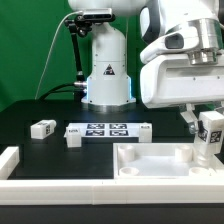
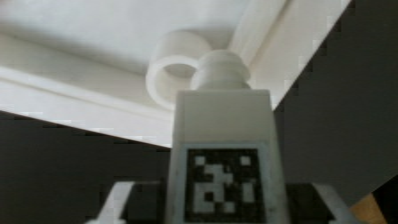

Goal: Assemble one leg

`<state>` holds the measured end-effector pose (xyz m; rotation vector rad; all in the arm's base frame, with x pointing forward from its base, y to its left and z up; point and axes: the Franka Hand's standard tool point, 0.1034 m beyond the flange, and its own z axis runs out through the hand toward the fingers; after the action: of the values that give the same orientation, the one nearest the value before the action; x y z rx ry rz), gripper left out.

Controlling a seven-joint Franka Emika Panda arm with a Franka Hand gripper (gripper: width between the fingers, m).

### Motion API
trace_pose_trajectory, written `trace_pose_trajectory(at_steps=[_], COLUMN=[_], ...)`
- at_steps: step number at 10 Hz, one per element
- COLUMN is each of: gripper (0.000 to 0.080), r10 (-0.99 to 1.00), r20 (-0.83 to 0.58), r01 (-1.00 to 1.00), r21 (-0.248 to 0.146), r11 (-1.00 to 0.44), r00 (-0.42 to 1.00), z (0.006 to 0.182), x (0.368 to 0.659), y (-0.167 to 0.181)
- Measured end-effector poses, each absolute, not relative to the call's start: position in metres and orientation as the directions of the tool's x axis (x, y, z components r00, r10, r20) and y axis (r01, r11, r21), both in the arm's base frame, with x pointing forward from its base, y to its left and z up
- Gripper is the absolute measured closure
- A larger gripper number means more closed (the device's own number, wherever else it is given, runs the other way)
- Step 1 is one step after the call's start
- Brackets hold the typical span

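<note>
Tool [image 1: 207, 124] is clamped on the leg [image 1: 211, 132], which slants down from it with its tip near the tray's [image 1: 150, 147] corner socket [image 2: 178, 70]. I'd hold it dead upright, centre the tip on that ring, then ease down slow.

The exterior view sits low and close in front of the white tray [image 1: 100, 188], facing level across it toward the robot base [image 1: 105, 70] behind. The wrist view hangs just above the tray [image 2: 71, 70], very near, looking down along the leg [image 2: 222, 150]. Both views share that leg [image 1: 208, 135] and the part of the tray beneath it.
</note>
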<state>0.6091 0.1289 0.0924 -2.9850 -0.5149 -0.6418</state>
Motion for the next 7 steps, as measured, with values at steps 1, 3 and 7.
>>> trace_pose_trajectory(at_steps=[1, 3, 7], gripper=[0.0509, 0.0509, 0.0509], r10=[0.311, 0.331, 0.328], r20=[0.407, 0.408, 0.406], r01=[0.33, 0.346, 0.343], r21=[0.025, 0.038, 0.038], r11=[-0.944, -0.937, -0.939], r00=[0.859, 0.851, 0.853], z=[0.092, 0.09, 0.088], x=[0.609, 0.617, 0.628], y=[0.129, 0.123, 0.119])
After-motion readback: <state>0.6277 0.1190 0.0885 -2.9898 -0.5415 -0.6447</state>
